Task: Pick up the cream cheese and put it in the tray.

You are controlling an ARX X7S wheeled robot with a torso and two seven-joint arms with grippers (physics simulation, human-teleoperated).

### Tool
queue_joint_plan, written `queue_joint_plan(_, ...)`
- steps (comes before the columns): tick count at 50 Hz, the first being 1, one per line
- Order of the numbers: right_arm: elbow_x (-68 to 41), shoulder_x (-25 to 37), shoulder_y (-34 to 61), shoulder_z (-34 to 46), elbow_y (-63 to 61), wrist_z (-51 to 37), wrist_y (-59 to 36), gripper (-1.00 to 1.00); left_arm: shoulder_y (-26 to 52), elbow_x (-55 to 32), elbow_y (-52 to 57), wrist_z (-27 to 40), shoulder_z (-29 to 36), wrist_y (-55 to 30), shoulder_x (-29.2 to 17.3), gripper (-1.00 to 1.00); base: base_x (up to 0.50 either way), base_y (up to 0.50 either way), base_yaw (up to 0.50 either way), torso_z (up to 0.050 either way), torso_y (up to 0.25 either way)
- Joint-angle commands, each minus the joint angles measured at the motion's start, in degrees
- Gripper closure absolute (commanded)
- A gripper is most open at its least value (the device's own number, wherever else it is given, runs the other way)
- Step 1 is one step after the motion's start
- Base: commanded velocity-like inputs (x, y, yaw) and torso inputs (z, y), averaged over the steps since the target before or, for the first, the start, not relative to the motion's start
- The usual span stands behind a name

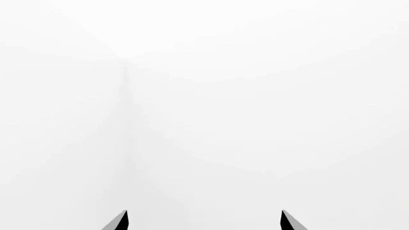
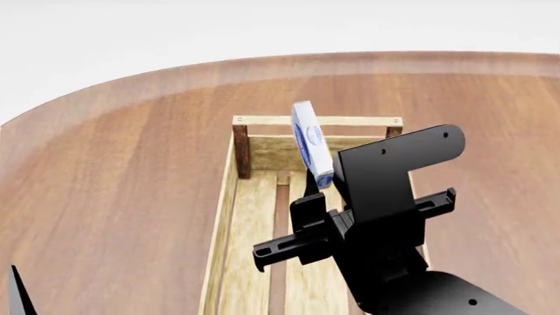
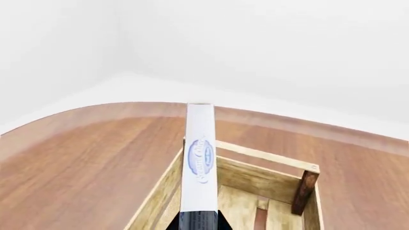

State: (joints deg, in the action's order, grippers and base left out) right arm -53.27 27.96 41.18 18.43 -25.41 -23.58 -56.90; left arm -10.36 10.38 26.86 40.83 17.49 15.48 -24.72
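Note:
The cream cheese (image 2: 311, 143), a small flat white box with a blue oval logo, is held on edge above the tray (image 2: 235, 197). My right gripper (image 2: 317, 187) is shut on its lower end and holds it over the tray's far end. In the right wrist view the box (image 3: 199, 158) stands up from the jaws, with the pale wooden tray (image 3: 255, 179) below it. My left gripper (image 1: 204, 221) is open and empty; only its two fingertips show against white. In the head view only a dark tip (image 2: 18, 292) shows at the lower left.
The round wooden table (image 2: 114, 170) spreads round the tray, its curved far edge near the white background. The tray's dark corner posts (image 2: 241, 152) stand at its far end. My right arm covers the tray's near right part.

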Motion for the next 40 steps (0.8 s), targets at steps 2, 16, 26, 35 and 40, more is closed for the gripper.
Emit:
queue_joint_plan(2, 1.5, 0.3, 0.1, 0.4, -0.1, 0.4, 0.3, 1.0, 0.0, 0.6, 0.1, 0.6, 0.0, 0.1, 0.0, -1.0, 0.0, 0.0, 0.0, 0.0, -0.104)
queue_joint_plan(16, 1.8, 0.4, -0.1, 1.0, 0.2, 0.6, 0.7, 1.0, 0.1, 0.2, -0.2, 0.9, 0.0, 0.6, 0.0, -1.0, 0.0, 0.0, 0.0, 0.0, -0.105)
queue_joint_plan(26, 2.1, 0.6, -0.2, 1.4, 0.4, 0.7, 0.9, 1.0, -0.1, 0.5, 0.0, 1.0, 0.1, 0.6, -0.1, -1.0, 0.0, 0.0, 0.0, 0.0, -0.104)
queue_joint_plan(35, 2.3, 0.6, -0.5, 1.8, 0.7, 0.8, 1.4, 1.0, 0.0, 0.3, 0.0, 1.1, 0.1, 0.5, -0.2, -1.0, 0.0, 0.0, 0.0, 0.0, -0.104)
queue_joint_plan(40, 2.5, 0.7, -0.5, 2.0, 0.7, 0.8, 1.4, 1.0, -0.2, 0.3, 0.0, 1.4, -0.1, 1.0, -0.3, -1.0, 0.0, 0.0, 0.0, 0.0, -0.104)
